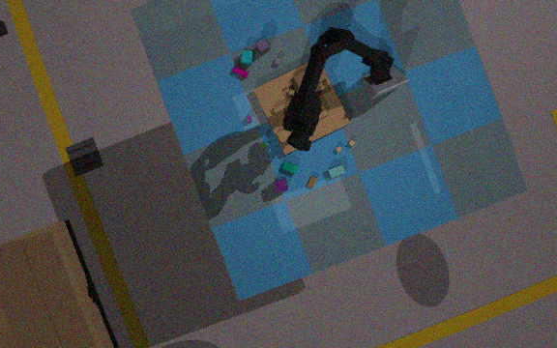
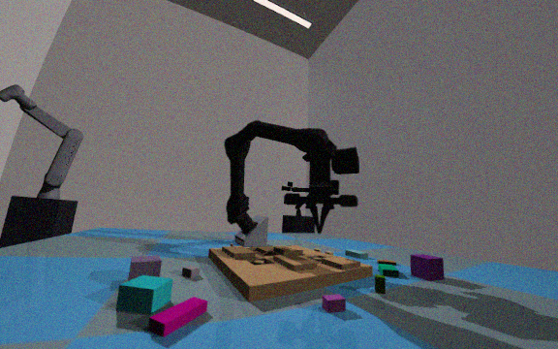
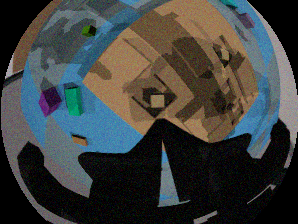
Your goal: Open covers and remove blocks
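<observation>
The wooden puzzle board (image 1: 337, 122) (image 2: 279, 287) (image 3: 111, 94) carries several flat wooden covers, one a raised plate (image 2: 341, 262) near its right edge in the exterior view. A pale block (image 3: 157, 100) sits in an uncovered well close beyond the fingertips in the wrist view. Another pale block (image 3: 224, 55) shows in a dark opening farther right. Two small tan blocks, one (image 1: 338, 150) and the other (image 1: 351, 143), lie on the table off the board. My gripper (image 2: 320, 231) (image 3: 160, 123) is shut and empty, pointing down above the board. The arm hides part of the board in the top view.
A green block (image 1: 289, 168) (image 3: 73, 101), purple block (image 1: 280, 186) (image 2: 426, 268), orange block (image 1: 311, 182) and pale cyan block (image 1: 337, 171) lie beside the board. On another side are a teal block (image 1: 247, 57), mauve block (image 1: 262, 45) and magenta bar (image 1: 240, 72). A small pink cube (image 2: 333, 302) lies near the board.
</observation>
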Robot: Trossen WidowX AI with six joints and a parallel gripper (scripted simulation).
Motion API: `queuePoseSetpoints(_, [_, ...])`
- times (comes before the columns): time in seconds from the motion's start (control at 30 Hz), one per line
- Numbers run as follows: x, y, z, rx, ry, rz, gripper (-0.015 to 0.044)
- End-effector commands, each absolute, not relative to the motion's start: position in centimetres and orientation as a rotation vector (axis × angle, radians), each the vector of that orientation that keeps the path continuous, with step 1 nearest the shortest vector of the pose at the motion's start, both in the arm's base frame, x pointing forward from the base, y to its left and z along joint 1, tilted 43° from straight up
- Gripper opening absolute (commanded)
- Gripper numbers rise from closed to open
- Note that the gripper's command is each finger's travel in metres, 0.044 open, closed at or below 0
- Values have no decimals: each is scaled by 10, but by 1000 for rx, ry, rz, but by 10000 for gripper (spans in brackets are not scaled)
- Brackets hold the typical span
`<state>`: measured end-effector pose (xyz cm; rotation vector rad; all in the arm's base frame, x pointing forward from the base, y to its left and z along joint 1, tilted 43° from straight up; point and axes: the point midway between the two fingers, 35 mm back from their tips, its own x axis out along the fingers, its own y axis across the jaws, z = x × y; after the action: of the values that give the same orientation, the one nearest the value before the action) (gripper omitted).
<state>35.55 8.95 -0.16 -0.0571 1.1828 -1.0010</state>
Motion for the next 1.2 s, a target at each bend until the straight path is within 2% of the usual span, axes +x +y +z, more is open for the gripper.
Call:
queuePoseSetpoints(0.0, [356, 88, 0, -38, 1165, -1021, 0])
queuePoseSetpoints(0.47, [356, 54, -35, -39, 1164, -1022, 0])
queuePoseSetpoints(1.17, [357, 44, -45, -39, 1163, -1023, 0])
